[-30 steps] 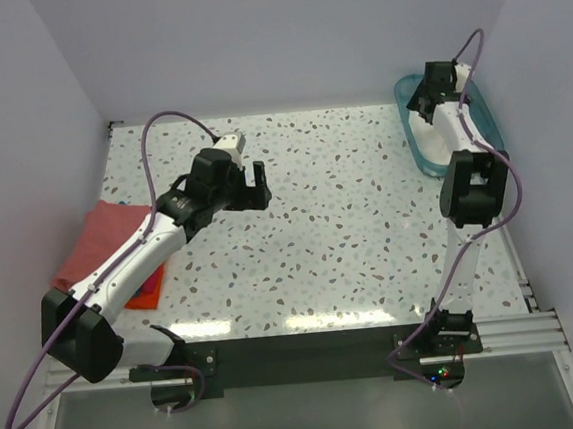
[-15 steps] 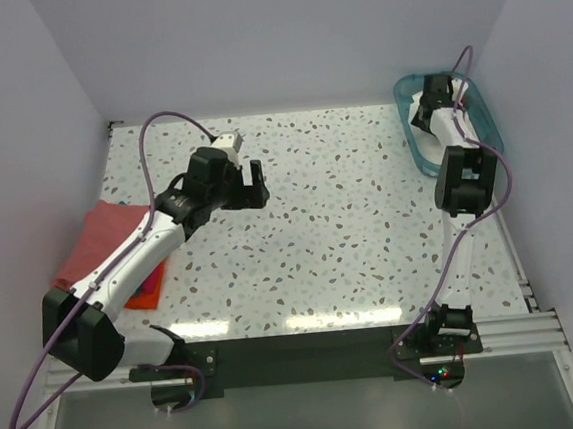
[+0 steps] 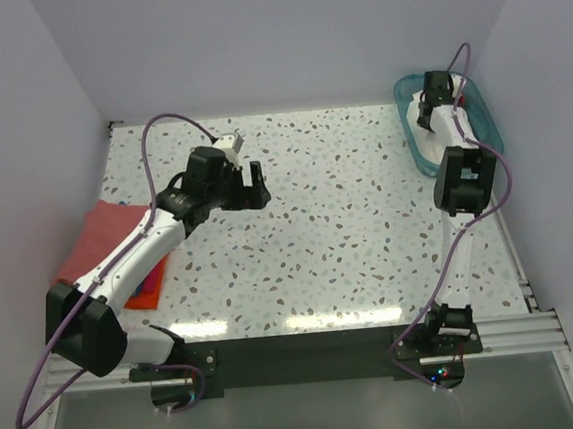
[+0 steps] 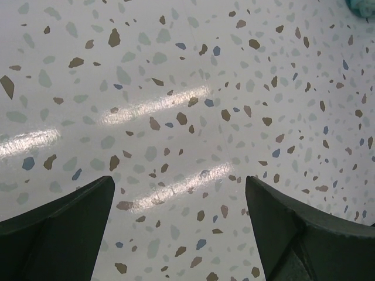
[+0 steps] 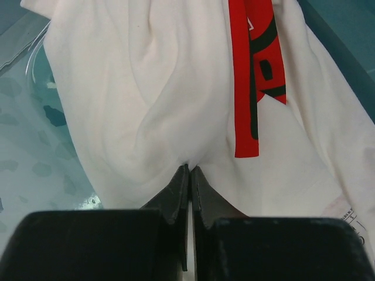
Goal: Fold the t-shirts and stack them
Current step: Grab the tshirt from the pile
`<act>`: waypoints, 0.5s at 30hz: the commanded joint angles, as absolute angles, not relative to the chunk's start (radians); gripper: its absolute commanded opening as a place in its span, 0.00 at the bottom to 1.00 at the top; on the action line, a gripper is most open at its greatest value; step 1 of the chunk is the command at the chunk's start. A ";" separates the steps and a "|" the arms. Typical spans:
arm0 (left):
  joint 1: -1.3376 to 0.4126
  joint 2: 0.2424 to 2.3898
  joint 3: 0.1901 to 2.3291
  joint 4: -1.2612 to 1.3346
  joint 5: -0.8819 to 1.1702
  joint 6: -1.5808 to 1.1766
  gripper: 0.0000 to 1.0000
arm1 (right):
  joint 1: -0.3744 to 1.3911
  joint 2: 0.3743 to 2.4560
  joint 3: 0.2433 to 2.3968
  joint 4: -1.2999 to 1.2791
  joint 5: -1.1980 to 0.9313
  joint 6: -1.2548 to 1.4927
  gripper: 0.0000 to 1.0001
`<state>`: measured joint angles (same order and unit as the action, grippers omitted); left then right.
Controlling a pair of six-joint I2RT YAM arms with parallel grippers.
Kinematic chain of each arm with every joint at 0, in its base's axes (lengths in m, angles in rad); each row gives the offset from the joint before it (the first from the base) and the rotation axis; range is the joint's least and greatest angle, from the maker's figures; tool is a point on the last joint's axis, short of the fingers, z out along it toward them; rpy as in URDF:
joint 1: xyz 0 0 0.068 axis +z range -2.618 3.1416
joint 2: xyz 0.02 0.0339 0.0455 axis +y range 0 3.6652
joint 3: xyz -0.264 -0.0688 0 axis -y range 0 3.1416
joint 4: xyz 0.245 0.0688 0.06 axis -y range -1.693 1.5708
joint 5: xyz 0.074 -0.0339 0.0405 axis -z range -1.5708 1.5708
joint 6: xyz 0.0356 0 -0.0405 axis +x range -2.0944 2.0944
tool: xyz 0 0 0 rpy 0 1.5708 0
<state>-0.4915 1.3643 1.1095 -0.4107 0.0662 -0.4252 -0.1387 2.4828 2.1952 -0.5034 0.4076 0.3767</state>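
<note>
Near the left edge of the speckled surface, a folded salmon-pink t-shirt is lying flat. An orange-red t-shirt is showing at its near side. The left arm is crossing over both and hiding part of them, so how they overlap cannot be told.

Further in, the left end effector is hanging over bare surface left of the middle. In the left wrist view its fingers are standing spread wide, with nothing but speckled surface between them.

The right arm is reaching up along the right edge to the far right corner, where a teal translucent tub is sitting. The right end effector is dipping into that tub. In the right wrist view its fingers are pressed together, pinching a puckered fold of the white t-shirt. The shirt is lying crumpled inside the tub, its cloth gathering toward the fingertips. Its red print, with dark lettering, is running in a strip just right of the pinch.
</note>
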 commanded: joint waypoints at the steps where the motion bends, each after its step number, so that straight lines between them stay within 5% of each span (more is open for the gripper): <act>1: -0.488 1.362 1.103 -0.368 0.101 -0.403 0.98 | -0.140 2.389 2.232 -0.466 0.403 0.370 0.00; 15: -0.482 1.339 1.097 -0.354 0.132 -0.391 0.96 | -0.023 2.002 2.091 -0.310 0.578 0.253 0.00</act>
